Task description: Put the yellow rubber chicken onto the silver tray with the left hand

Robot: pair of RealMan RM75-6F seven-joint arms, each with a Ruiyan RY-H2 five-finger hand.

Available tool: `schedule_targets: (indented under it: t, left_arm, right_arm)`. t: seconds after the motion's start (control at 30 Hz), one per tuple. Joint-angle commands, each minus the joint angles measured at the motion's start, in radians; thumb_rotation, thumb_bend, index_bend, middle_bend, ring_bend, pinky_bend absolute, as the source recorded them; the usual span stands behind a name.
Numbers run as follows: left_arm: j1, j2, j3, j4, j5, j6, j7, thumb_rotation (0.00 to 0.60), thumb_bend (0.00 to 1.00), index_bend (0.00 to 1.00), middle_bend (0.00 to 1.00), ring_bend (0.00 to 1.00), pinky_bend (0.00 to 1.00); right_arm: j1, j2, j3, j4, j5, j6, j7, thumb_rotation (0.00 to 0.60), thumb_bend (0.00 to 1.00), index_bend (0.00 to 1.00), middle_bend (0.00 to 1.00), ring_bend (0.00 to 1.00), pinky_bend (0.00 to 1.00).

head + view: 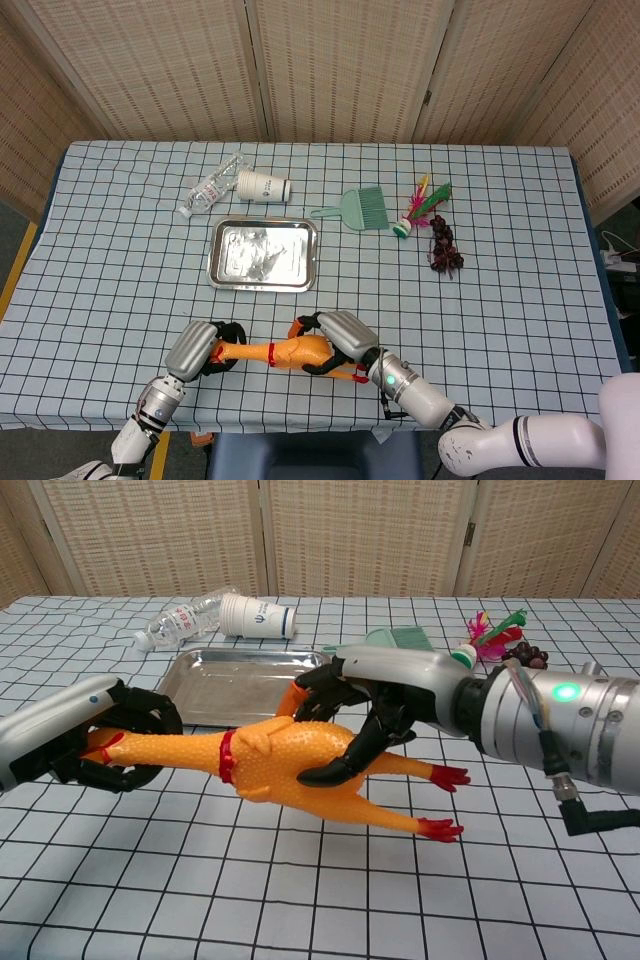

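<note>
The yellow rubber chicken (290,352) hangs lengthwise just above the table near the front edge, head to the left and red feet to the right. My left hand (200,348) grips its head and neck end; in the chest view that hand (95,735) wraps around the beak end. My right hand (340,335) holds the chicken's body (290,765), and the chest view shows this hand (390,695) with its dark fingers curled over and around it. The silver tray (262,284) lies beyond the chicken with nothing in it, its shiny floor (235,680) visible behind both hands.
Beyond the tray lie a crushed water bottle (210,187) and a tipped paper cup (264,186). To the right are a green brush (362,208), a feathered shuttlecock (418,208) and dark grapes (444,250). The table's front edge is close under the hands.
</note>
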Motion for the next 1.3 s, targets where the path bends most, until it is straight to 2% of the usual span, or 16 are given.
schedule_targets:
  t: [0.03, 0.23, 0.3, 0.33, 0.37, 0.4, 0.43, 0.5, 0.53, 0.6, 0.67, 0.83, 1.1, 1.3]
  left_arm:
    - [0.000, 0.000, -0.001, 0.002, -0.002, -0.001, -0.001, 0.600, 0.74, 0.87, 0.67, 0.59, 0.65]
    - [-0.006, -0.008, -0.008, 0.014, -0.014, -0.012, -0.003, 0.600, 0.74, 0.87, 0.67, 0.59, 0.65]
    - [-0.007, -0.008, -0.009, 0.013, -0.016, -0.014, -0.001, 0.600, 0.74, 0.87, 0.67, 0.59, 0.65]
    - [-0.008, -0.008, -0.010, 0.012, -0.016, -0.014, 0.001, 0.600, 0.74, 0.87, 0.67, 0.59, 0.65]
    - [-0.008, -0.008, -0.011, 0.012, -0.016, -0.014, 0.002, 0.600, 0.74, 0.87, 0.67, 0.59, 0.65]
    - [-0.008, -0.008, -0.011, 0.013, -0.016, -0.013, 0.002, 0.600, 0.74, 0.87, 0.67, 0.59, 0.65]
    - [-0.009, -0.008, -0.011, 0.013, -0.016, -0.013, 0.001, 0.600, 0.74, 0.87, 0.67, 0.59, 0.65]
    - [-0.010, -0.009, -0.013, 0.016, -0.018, -0.015, -0.001, 0.600, 0.74, 0.87, 0.67, 0.59, 0.65]
    - [-0.011, -0.010, -0.013, 0.017, -0.018, -0.016, -0.001, 0.600, 0.74, 0.87, 0.67, 0.59, 0.65]
    - [-0.014, -0.010, -0.016, 0.019, -0.021, -0.019, -0.002, 0.600, 0.74, 0.87, 0.67, 0.59, 0.65]
    - [-0.018, -0.009, -0.022, 0.020, -0.024, -0.021, 0.000, 0.600, 0.74, 0.87, 0.67, 0.59, 0.65]
    - [-0.029, -0.007, -0.038, 0.047, -0.008, -0.003, 0.024, 0.600, 0.74, 0.87, 0.67, 0.59, 0.65]
    - [-0.049, 0.003, -0.076, 0.033, -0.075, -0.051, -0.001, 0.600, 0.74, 0.87, 0.67, 0.59, 0.65]
    - [-0.107, 0.026, -0.161, -0.011, -0.230, -0.198, -0.070, 0.600, 0.74, 0.87, 0.67, 0.59, 0.65]
  right_arm:
    - [-0.004, -0.002, -0.002, 0.000, -0.010, 0.012, -0.013, 0.600, 0.45, 1.00, 0.83, 0.90, 1.00]
    - [-0.021, -0.016, -0.010, -0.006, -0.037, 0.063, -0.044, 0.600, 0.45, 1.00, 0.83, 0.90, 1.00]
    - [-0.026, -0.014, -0.011, -0.008, -0.033, 0.052, -0.025, 0.600, 0.44, 0.97, 0.82, 0.85, 1.00]
    - [-0.022, -0.003, -0.013, -0.013, -0.028, 0.030, -0.015, 0.600, 0.42, 0.88, 0.78, 0.77, 0.96]
    - [-0.014, 0.017, -0.016, -0.018, -0.026, -0.012, 0.005, 0.600, 0.39, 0.76, 0.70, 0.67, 0.86]
    - [-0.005, 0.035, -0.021, -0.018, -0.025, -0.049, 0.018, 0.600, 0.34, 0.53, 0.53, 0.51, 0.68]
    - [0.006, 0.055, -0.025, -0.018, -0.024, -0.091, 0.029, 0.600, 0.30, 0.29, 0.33, 0.32, 0.47]
    - [0.024, 0.092, -0.026, -0.019, -0.029, -0.161, 0.058, 0.600, 0.23, 0.04, 0.08, 0.07, 0.22]
    - [0.025, 0.100, -0.024, -0.017, -0.041, -0.172, 0.071, 0.600, 0.19, 0.00, 0.01, 0.00, 0.11]
    - [0.012, 0.108, -0.021, -0.014, -0.085, -0.164, 0.099, 0.600, 0.15, 0.00, 0.00, 0.00, 0.04]
    - [-0.007, 0.120, -0.023, -0.019, -0.134, -0.145, 0.128, 0.600, 0.12, 0.00, 0.00, 0.00, 0.01]
    - [-0.060, 0.186, -0.036, -0.050, -0.256, -0.092, 0.214, 0.600, 0.12, 0.00, 0.00, 0.00, 0.00]
    - [-0.105, 0.282, -0.060, -0.055, -0.385, -0.039, 0.345, 0.600, 0.12, 0.00, 0.00, 0.00, 0.00]
    - [-0.148, 0.366, -0.089, -0.060, -0.452, 0.024, 0.407, 0.600, 0.12, 0.00, 0.00, 0.00, 0.00]
